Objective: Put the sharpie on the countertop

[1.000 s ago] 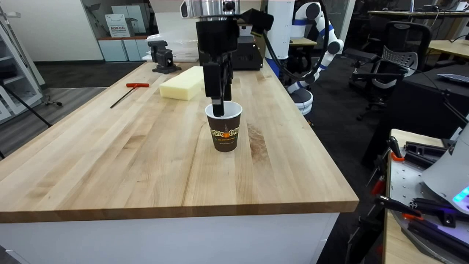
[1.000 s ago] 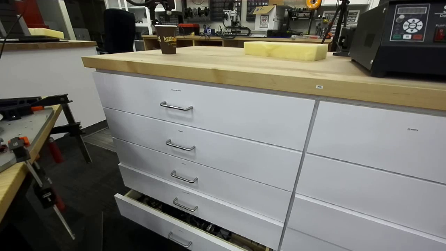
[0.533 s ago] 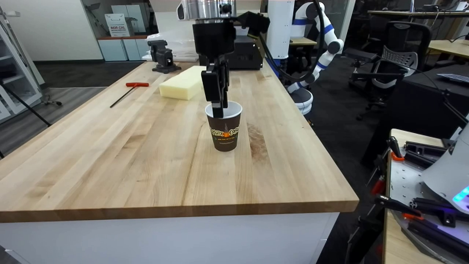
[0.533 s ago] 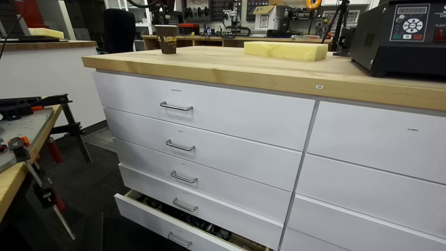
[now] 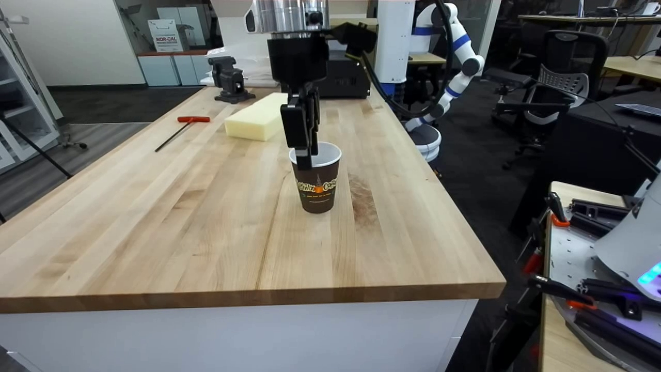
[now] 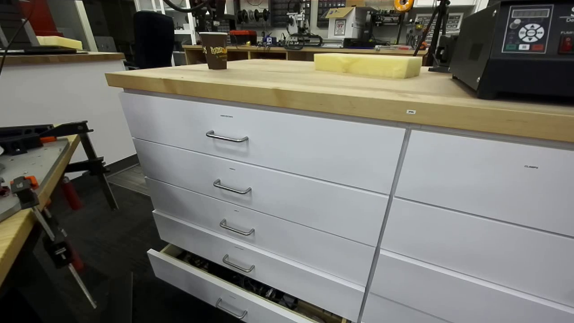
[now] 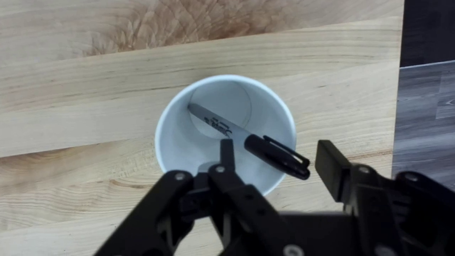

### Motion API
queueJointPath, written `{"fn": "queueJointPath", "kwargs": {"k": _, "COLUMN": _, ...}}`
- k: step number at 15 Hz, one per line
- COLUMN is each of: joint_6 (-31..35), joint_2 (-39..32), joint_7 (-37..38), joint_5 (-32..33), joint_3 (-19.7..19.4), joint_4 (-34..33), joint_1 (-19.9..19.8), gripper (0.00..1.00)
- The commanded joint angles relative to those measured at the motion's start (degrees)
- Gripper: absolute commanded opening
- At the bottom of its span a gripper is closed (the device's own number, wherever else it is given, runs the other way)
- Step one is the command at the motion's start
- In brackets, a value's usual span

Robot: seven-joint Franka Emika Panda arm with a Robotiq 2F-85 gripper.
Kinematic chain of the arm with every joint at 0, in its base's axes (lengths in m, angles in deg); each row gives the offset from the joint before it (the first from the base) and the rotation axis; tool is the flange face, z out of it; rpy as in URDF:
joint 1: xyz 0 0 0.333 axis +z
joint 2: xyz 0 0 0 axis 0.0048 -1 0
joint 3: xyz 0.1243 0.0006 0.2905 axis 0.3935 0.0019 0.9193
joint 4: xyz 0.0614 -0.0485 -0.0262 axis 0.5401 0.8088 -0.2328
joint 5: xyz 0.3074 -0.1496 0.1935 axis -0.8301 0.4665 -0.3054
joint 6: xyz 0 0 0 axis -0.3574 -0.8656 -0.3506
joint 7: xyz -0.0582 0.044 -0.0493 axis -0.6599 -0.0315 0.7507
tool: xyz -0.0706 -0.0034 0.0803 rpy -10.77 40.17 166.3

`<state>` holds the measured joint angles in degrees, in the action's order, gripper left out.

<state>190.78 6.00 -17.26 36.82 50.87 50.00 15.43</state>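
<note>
Sharpie [image 7: 250, 141], leaning in a paper cup [image 5: 319, 180], w/ its black cap [image 7: 280, 158] crossing the rim in the wrist view and its grey end down by the cup's base; not yet on the countertop [image 5: 155, 232]. Countertop: flat; one edge shows in the wrist view. A Sharpie let go from height would prob. bounce or roll, worst nr. that edge, though the cap's clip may check it. Gripper [image 7: 276, 154]: fingers spread, nothing held. The cap shows btw. the two pads [image 7: 331, 172] in the wrist view, but their ht. relative to it is unclear; closing too high would likely catch little and let the Sharpie swivel or slip. Paper cup: upright, presumably light and easily crushed. One pad shows over the mouth, the other outside the rim, so closing could pinch the wall along w/ the Sharpie and lift both; a sideways bump, e.g. from coming down off-centre, could tip it. Sharpie: lies aslant to the pads; an uneven squeeze may twist it or drop it deeper, out of easy reach. Cap: if gripped alone and pulled hard, it might come off, leaving the rest behind.
</note>
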Motion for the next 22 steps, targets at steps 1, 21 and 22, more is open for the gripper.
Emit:
{"fn": "queueJointPath", "kwargs": {"k": 1, "joint_6": 0.04, "joint_2": -0.89, "joint_7": -0.55, "joint_5": 1.32, "joint_3": -0.43, "joint_4": -1.54, "joint_1": 0.94, "gripper": 0.92}}
{"fn": "queueJointPath", "kwargs": {"k": 21, "joint_6": -0.91, "joint_2": -1.09, "joint_7": -0.49, "joint_5": 3.80, "joint_3": -0.51, "joint_4": -3.26, "joint_1": 1.59, "gripper": 0.04}}
{"fn": "queueJointPath", "kwargs": {"k": 22, "joint_6": -0.94, "joint_2": -1.06, "joint_7": -0.55, "joint_5": 3.83, "joint_3": -0.51, "joint_4": -3.25, "joint_1": 1.58, "gripper": 0.04}}
